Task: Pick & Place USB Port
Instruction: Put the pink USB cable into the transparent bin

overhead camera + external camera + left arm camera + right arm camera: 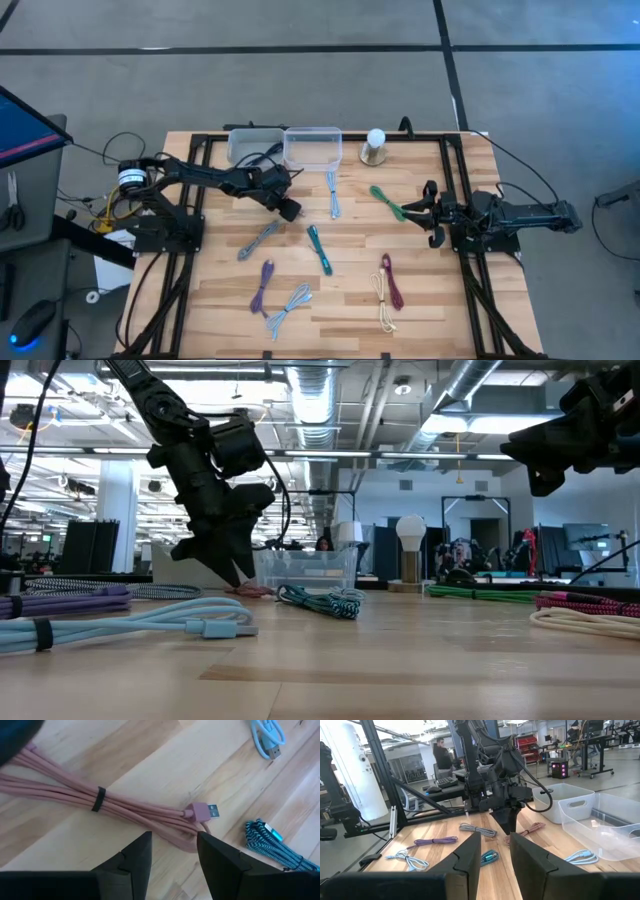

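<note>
A pink USB cable bundle (pixel 125 802) with a black tie lies flat on the wooden table, its USB plug (pixel 206 812) pointing away from the coil. My left gripper (pixel 172 847) is open and points down just over the bundle's looped end beside the plug, one finger on each side. In the high view the left gripper (pixel 290 210) hides the cable; the low view shows its fingertips (pixel 237 575) just above the pink cable (pixel 250 590). My right gripper (pixel 418 213) hovers open above the table's right side, away from the cables.
Several other tied cables lie around: grey (pixel 258 240), teal (pixel 320 250), purple (pixel 262 287), light blue (pixel 290 303), cream and maroon (pixel 386 290), green (pixel 386 202). Two plastic bins (pixel 232 150) (pixel 312 130) and a bulb-shaped object (pixel 375 146) stand along the far edge.
</note>
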Available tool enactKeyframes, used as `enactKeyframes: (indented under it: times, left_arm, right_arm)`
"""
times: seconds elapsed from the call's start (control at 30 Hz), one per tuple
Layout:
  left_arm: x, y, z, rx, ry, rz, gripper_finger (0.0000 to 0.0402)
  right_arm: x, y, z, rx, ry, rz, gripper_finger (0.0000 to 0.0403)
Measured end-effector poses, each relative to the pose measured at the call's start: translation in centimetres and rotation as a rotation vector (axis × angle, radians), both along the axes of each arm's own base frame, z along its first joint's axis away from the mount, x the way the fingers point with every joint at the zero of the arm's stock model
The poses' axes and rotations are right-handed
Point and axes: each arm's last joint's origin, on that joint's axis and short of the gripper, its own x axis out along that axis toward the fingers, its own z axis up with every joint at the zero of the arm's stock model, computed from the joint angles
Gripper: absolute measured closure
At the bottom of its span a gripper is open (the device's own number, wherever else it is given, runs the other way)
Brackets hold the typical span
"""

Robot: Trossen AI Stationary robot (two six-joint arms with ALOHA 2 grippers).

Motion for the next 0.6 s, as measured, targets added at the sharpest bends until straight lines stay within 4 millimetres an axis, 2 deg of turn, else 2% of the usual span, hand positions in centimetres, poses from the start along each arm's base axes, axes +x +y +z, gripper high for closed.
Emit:
enactKeyframes:
  times: [0.27, 0.6]
  left_arm:
    - [0.0, 0.01, 0.01, -0.014, -0.001, 0.022, 0.0245]
    - [-0.06, 0.23, 0.01, -0.029, 0.004, 0.158, 0.0245]
  right_arm:
    - [0.0, 0.0, -0.01, 0.0, 0.001, 0.0, 0.0305]
    - [0.0, 0.0, -0.01, 0.0, 0.001, 0.0, 0.0305]
